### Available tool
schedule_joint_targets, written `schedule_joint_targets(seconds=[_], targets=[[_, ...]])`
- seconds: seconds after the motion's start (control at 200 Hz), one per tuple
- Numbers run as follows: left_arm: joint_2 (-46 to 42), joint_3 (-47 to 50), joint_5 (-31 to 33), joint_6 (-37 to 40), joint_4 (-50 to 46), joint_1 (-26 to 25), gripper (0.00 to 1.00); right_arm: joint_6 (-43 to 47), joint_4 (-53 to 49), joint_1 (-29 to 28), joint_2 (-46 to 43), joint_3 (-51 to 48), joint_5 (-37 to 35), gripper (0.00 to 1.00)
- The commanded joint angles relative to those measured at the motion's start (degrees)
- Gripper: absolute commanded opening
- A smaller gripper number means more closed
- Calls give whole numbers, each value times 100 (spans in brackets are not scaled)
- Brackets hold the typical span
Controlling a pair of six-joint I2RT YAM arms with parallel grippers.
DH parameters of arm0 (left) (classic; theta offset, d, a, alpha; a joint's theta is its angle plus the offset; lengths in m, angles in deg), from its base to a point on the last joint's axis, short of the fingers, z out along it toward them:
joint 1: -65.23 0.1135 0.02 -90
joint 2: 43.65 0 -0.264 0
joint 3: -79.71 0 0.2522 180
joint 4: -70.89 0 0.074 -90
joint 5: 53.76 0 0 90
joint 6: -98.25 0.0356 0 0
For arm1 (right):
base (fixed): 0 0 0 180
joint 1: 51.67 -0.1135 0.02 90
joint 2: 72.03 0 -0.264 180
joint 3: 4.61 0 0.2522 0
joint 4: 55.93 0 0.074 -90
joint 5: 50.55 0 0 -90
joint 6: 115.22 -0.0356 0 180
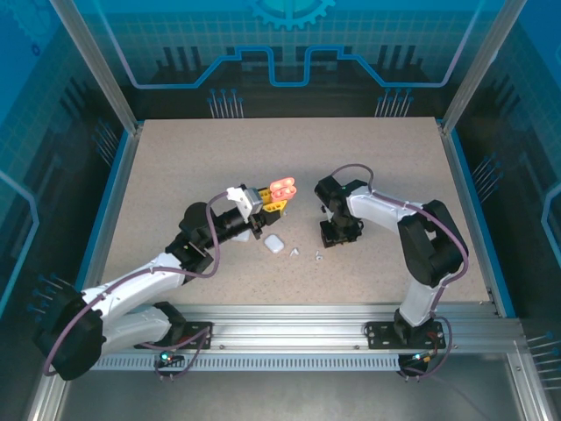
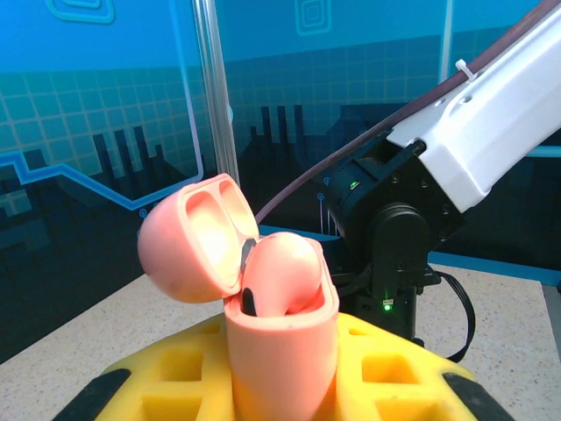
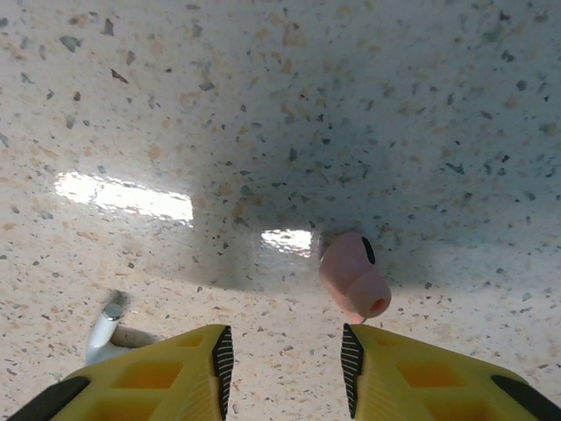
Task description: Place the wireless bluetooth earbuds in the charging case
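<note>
Gripping a pink case [image 2: 282, 351] with the clenched left end effector [image 1: 266, 203], raised above mid-bench, lid [image 2: 188, 241] thrown back and mouth turned up, probably to offer the sockets for loading. Inside, a rounded pink form, possibly one bud already seated, though hard to tell. To the right, pointing straight down at the bench [image 1: 175, 175] with the right end effector [image 3: 285, 364] released, yellow fingers [image 3: 175, 368] spread and holding nothing. Just beyond the right-hand finger, lying on its side on the speckled surface: a pink earbud [image 3: 353, 281], slightly off the centre of the gap, so likely needing a small shift right before closing. Off to the left, a white earbud [image 3: 103, 331], and near it a shut white case [image 1: 274, 244] resting flat below the raised pink one. Insertion not yet begun for this bud.
</note>
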Motion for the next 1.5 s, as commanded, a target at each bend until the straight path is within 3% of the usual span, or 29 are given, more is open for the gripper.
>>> schedule_joint_targets(seconds=[0.0,0.505,1.491], targets=[[44,-130,-2,68,52,18,12,-10,43,-8,-94,49,36,40],[23,-120,-1,77,26,13,12,94,125,-8,-93,229,-320,41],[23,-130,7,78,-16,13,12,133,370,211,316,137,-227,41]])
